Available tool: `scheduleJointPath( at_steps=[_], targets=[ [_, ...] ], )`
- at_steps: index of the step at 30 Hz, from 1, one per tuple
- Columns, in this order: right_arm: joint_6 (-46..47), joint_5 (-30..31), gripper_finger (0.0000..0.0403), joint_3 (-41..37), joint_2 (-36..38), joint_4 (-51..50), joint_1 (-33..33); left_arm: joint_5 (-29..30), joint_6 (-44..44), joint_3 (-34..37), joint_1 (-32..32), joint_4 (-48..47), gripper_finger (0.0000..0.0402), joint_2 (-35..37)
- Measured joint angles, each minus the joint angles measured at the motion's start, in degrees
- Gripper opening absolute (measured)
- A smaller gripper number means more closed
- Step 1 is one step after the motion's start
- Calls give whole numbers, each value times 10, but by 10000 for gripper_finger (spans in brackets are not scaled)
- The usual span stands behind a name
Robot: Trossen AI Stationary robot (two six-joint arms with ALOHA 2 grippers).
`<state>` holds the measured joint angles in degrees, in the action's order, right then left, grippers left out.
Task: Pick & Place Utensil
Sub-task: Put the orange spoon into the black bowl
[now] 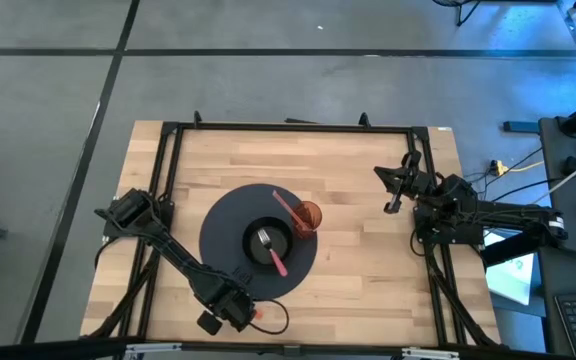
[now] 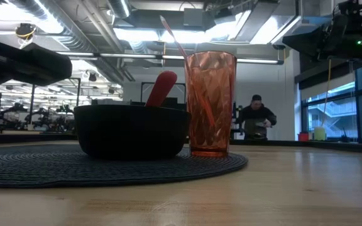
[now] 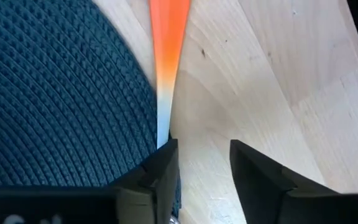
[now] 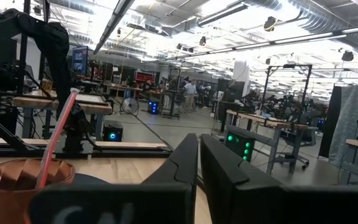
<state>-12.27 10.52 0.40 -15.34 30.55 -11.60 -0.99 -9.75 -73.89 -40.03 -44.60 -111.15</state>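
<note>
Your left gripper [image 1: 236, 313] sits low at the near table edge by the round dark placemat [image 1: 223, 235], its fingers [image 3: 166, 171] apart with an orange utensil [image 3: 166, 37] lying beside one of them, ungripped. Your right gripper [image 1: 393, 190] waits well off to the right, fingers together on nothing. A red-handled fork [image 1: 273, 252] rests in the black bowl [image 1: 266, 243].

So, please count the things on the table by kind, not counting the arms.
Mat: 1
Bowl: 1
Cup: 1
Utensils: 3 (fork in bowl, one in cup, one beside the mat)
Total: 6
</note>
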Motion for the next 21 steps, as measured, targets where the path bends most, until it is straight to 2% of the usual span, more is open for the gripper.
scheduleJointPath(
  at_steps=[6,9,13,16,21],
  targets=[
    [0,0,21,0,0,0,0,33,9,-19,0,5,161,1],
    [0,0,21,0,0,0,0,54,54,-36,0,23,164,1],
    [0,0,21,0,0,0,0,79,118,-33,2,93,161,1],
    [0,0,21,0,0,0,0,110,117,-32,4,97,154,-9],
    [0,0,21,0,0,0,0,99,106,-31,4,99,143,-22]
  ],
)
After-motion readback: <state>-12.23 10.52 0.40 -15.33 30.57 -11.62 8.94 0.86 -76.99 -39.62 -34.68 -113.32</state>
